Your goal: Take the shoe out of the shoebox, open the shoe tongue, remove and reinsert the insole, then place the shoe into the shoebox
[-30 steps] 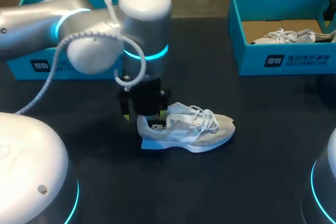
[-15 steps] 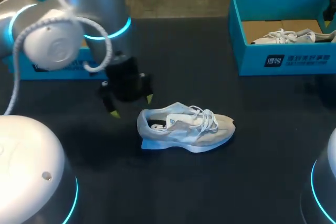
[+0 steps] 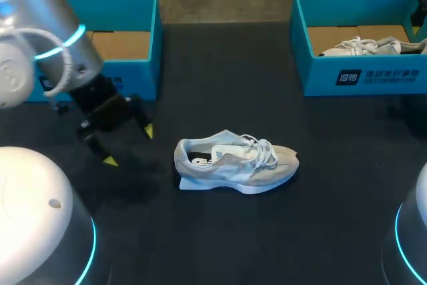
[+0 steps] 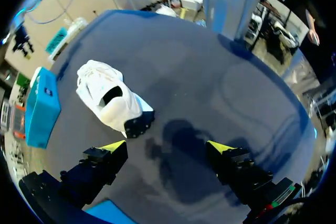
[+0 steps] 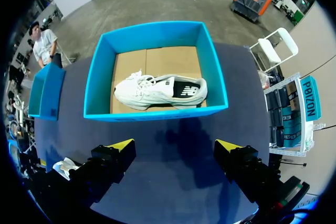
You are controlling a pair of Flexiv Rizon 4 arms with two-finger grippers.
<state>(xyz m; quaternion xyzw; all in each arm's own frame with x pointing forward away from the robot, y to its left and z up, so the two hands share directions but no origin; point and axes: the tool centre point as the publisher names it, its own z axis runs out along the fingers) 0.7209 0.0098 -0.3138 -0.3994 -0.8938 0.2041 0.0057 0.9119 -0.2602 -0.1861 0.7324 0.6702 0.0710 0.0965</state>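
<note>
The left tool (image 3: 129,145) hangs over the bench (image 3: 220,231), just in front of the left shoebox (image 3: 133,75). Its fingers are spread wide with nothing between them. The shoe (image 3: 233,163) stands on its sole mid-bench, apart from that tool, toe pointing right. The right shoebox (image 3: 360,75) holds a second shoe (image 3: 367,46). The right tool (image 5: 177,145) hovers before that box, fingers spread and empty.

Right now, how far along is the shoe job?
Done: the pale grey lace-up sneaker is out, standing on the black table; the left teal cardboard shoebox shows only bare floor where visible. In hand: nothing; left gripper open, clear of the heel; right gripper open, facing the right teal shoebox holding a second white sneaker. Left: insole state unreadable here; reboxing not done.
</note>
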